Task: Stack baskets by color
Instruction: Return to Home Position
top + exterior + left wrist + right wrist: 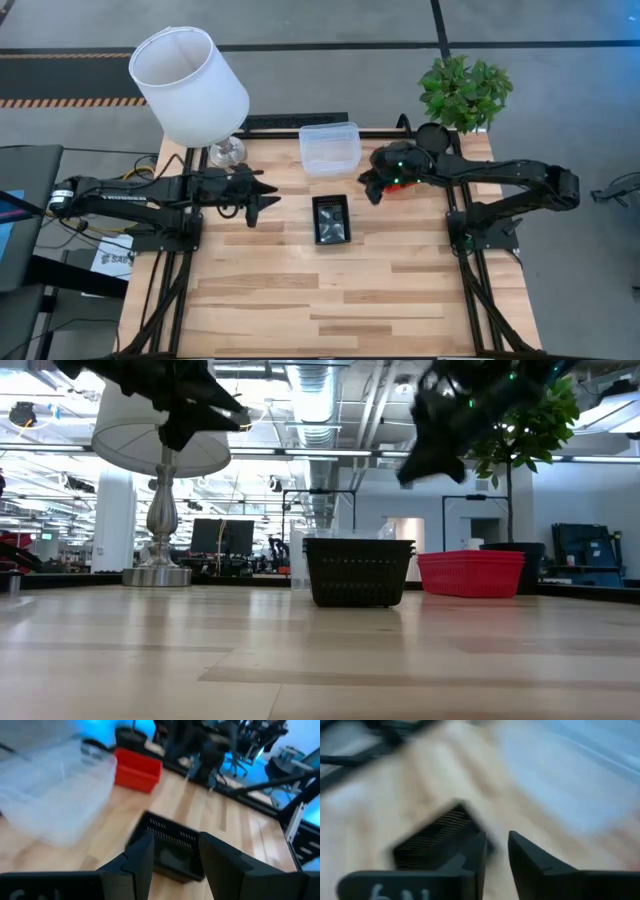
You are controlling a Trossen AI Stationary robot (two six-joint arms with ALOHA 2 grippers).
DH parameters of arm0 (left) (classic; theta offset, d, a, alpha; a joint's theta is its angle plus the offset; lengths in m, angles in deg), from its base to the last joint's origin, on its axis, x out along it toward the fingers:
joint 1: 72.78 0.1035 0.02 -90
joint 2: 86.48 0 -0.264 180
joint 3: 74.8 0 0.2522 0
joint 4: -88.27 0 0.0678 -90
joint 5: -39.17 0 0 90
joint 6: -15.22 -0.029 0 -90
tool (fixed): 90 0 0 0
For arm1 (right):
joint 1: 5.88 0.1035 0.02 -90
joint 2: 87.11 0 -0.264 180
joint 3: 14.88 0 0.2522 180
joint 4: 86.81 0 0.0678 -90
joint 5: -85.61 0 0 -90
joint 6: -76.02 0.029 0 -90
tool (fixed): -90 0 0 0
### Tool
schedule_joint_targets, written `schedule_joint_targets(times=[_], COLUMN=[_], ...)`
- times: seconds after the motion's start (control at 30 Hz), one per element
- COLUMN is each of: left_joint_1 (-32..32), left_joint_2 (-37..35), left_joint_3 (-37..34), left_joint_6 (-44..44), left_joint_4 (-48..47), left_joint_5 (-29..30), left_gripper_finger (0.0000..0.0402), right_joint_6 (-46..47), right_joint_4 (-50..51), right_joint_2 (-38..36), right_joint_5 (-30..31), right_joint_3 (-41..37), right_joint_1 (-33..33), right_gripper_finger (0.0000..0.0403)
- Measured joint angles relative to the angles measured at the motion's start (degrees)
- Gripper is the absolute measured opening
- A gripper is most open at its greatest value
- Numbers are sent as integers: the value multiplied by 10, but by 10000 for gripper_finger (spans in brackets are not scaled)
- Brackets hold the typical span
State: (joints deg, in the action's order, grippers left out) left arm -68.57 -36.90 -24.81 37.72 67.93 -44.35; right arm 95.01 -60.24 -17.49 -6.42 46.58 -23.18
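Black baskets (pixel 331 219) stacked mid-table, between both grippers. Left gripper (pixel 265 205) raised beside them, fingers parted, holding nothing. Right gripper (pixel 365 188) raised on the other side, fingers slightly apart, empty, over red baskets (pixel 470 574). Clear baskets (pixel 329 148) at far edge, between lamp (pixel 190 82) and plant (pixel 463 90).
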Motion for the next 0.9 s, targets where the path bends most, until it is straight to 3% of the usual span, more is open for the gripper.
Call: schedule_joint_targets(times=[0.07,0.27,0.4,0.6,0.9], left_joint_1=[0,0,0,0,0], left_joint_2=[-22,-125,-206,-319,-465], left_joint_3=[1,-34,-86,-158,-255], left_joint_6=[-12,-40,-26,5,57], left_joint_4=[-2,-11,-1,15,35], left_joint_5=[13,48,9,-5,-26], left_gripper_finger=[144,144,144,144,144], right_joint_6=[-12,-21,-24,54,81], right_joint_4=[-43,-109,-183,-365,-434], right_joint_2=[0,-1,-15,-96,-228], right_joint_5=[-29,-28,-26,-26,9], right_joint_3=[0,0,-32,-177,-310], right_joint_1=[19,65,88,76,91], right_gripper_finger=[76,9,17,5,4])
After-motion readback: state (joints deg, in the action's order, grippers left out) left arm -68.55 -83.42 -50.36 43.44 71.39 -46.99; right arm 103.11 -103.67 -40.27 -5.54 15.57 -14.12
